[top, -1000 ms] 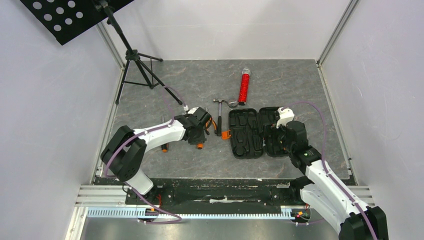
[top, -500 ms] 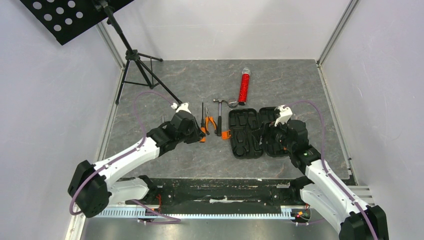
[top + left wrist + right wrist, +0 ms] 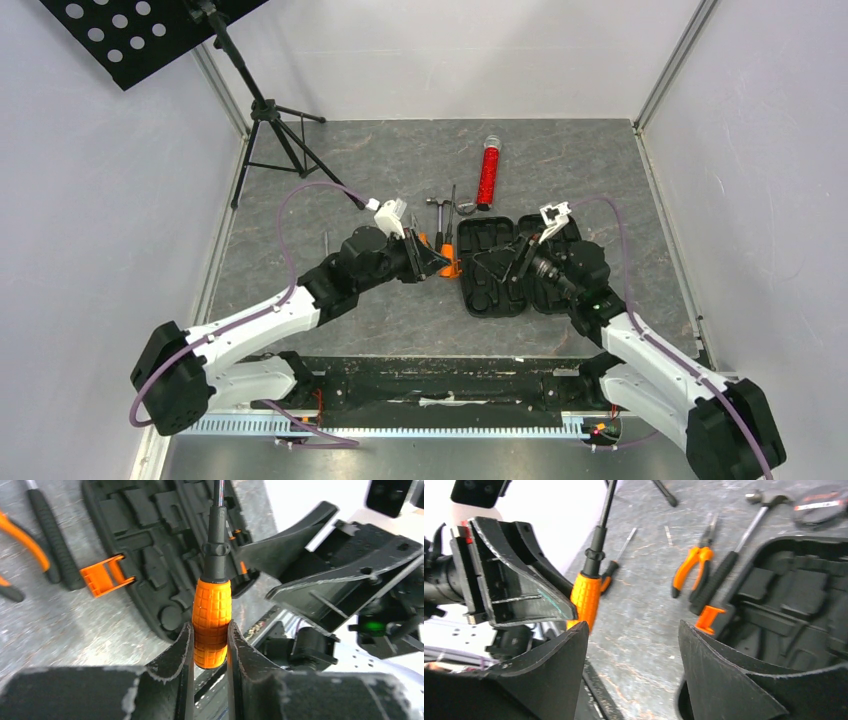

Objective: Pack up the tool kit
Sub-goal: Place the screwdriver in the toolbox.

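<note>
We are looking from the near edge outward, taking the black ribbed plastic clamshell case [image 3: 478, 236] as our landmark; it is lying open on the grey table [image 3: 400, 315], its moulded slots facing up. Just left of the case, our left gripper [image 3: 210, 630] is pinching the orange grid-patterned handle of a black-shafted screwdriver [image 3: 212, 607], holding it off the table with the shaft pointing away from us. Over the case itself our right gripper [image 3: 631, 630] is hanging with its jaws spread and nothing between them, facing the left one. The case's orange latch [image 3: 105, 575] is sticking out from its left edge. Left of that latch, a black-handled hammer [image 3: 744, 535] and orange-handled pliers [image 3: 694, 565] are lying side by side, and a smaller screwdriver [image 3: 616, 562] is resting further left of the case. Beyond the case's far edge a red cylindrical tube [image 3: 488, 175] is lying on the table, and far off to the case's left a black tripod stand [image 3: 270, 130] is standing in the corner.
</note>
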